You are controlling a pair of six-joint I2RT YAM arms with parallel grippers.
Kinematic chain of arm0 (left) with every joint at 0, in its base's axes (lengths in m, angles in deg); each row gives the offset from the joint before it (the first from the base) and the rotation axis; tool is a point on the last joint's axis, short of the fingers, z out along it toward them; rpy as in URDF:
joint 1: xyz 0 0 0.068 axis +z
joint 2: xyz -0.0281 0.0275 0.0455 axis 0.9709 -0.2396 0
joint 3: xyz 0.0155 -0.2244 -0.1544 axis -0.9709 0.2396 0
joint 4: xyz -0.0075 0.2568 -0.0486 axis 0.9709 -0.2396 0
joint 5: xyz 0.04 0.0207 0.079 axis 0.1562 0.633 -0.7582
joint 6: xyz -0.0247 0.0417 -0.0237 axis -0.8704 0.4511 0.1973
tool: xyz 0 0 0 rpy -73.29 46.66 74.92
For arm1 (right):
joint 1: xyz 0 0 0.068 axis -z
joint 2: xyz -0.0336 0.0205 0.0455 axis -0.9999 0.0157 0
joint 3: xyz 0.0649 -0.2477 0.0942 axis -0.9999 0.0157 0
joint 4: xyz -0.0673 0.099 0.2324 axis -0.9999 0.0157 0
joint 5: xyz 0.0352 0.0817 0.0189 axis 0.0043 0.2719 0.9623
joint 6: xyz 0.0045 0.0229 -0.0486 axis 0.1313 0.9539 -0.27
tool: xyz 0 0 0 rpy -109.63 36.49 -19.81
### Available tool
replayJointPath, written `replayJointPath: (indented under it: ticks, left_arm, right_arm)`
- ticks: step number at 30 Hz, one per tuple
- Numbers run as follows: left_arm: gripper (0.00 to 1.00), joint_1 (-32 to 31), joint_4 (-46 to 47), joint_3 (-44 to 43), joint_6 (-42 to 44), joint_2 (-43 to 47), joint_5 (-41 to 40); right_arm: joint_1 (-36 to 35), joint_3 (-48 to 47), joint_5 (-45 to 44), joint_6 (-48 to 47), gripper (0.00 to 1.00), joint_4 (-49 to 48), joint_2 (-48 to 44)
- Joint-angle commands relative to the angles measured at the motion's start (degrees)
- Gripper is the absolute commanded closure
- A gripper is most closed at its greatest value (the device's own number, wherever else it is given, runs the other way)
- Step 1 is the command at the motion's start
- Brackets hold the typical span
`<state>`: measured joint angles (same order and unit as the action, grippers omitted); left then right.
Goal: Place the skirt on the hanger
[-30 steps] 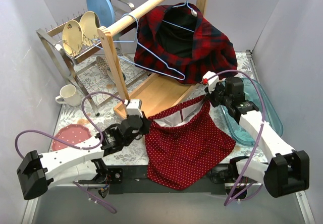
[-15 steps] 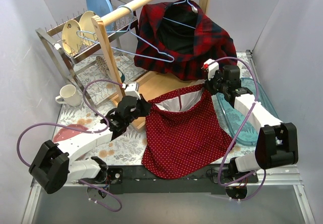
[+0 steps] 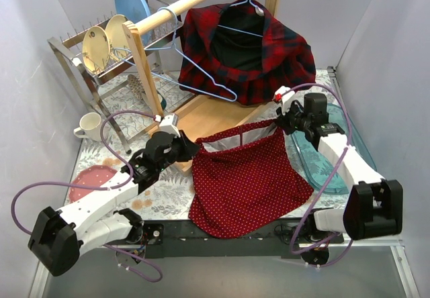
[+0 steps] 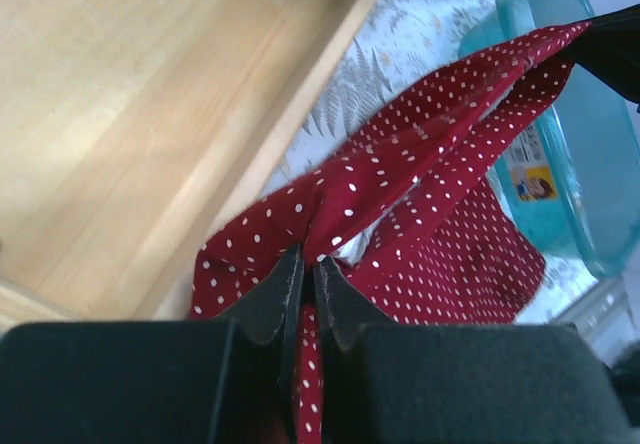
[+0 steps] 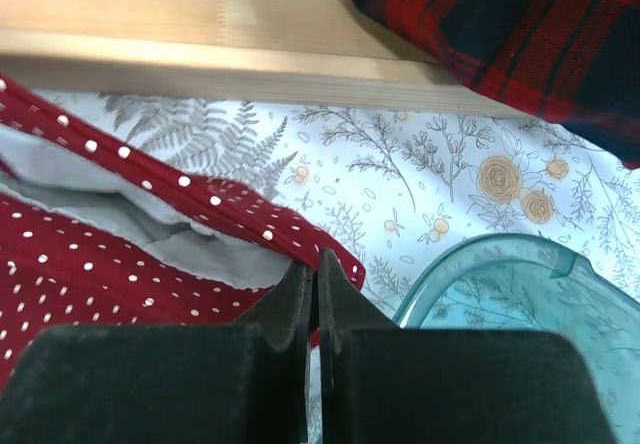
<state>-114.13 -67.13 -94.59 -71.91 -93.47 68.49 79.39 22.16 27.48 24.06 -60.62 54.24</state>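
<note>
Skirt (image 3: 245,180) is the red one with white dots. It's held up by its waistband between the two arms, in front of the rack's wooden base (image 3: 211,120). The waist sags open so you can see the grey lining, and the hem drapes down over the near edge of the worktop (image 3: 168,194).

The left gripper (image 3: 188,149) is pinching the left end of the waistband. In the left wrist view its fingers (image 4: 275,299) are pressed tight on the dotted fabric. The right gripper (image 3: 281,120) is clamped on the right end, just beside the teal tub (image 3: 336,157).

The blue wire hanger (image 3: 201,88) hangs off the wooden rod (image 3: 201,1), above the skirt and not touching it. A red plaid shirt (image 3: 282,56) hangs on a second hanger next to it.
</note>
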Motion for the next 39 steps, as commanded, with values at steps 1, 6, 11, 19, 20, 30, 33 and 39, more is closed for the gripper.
replayJointPath:
  ticks: [1,6,11,19,20,30,33,39]
  left_arm:
    - [1.00,0.56,-6.87,1.32,-3.37,2.32,7.68]
    - [1.00,0.38,-12.31,1.94,-7.05,3.64,7.86]
    - [0.96,-1.63,-13.03,5.28,-12.33,5.39,13.56]
    - [0.64,-3.84,-18.55,7.74,-16.29,9.17,19.46]
    - [0.61,-4.01,-19.35,7.65,-15.86,10.05,19.37]
    - [0.24,-4.10,-27.80,-3.41,-3.67,14.45,12.69]
    - [0.19,-4.10,-25.26,-5.26,2.23,14.19,14.18]
    - [0.13,-4.10,-22.96,-5.89,14.81,16.37,11.38]
  right_arm:
    - [0.31,1.78,2.49,-5.54,0.99,2.80,-4.58]
    - [0.22,-0.24,6.00,-10.46,0.99,11.47,-3.96]
    - [0.31,3.25,6.37,-18.73,0.99,21.34,-6.76]
    - [0.22,5.56,5.57,-23.91,0.77,26.43,-10.29]
    - [0.22,5.12,6.01,-24.36,0.51,28.10,-10.20]
    - [0.22,-10.50,9.17,-24.10,0.20,39.18,-12.67]
    - [0.14,-22.53,15.83,-20.60,0.18,40.94,-9.07]
    - [-5.74,-47.95,28.69,-3.31,0.19,33.14,4.02]
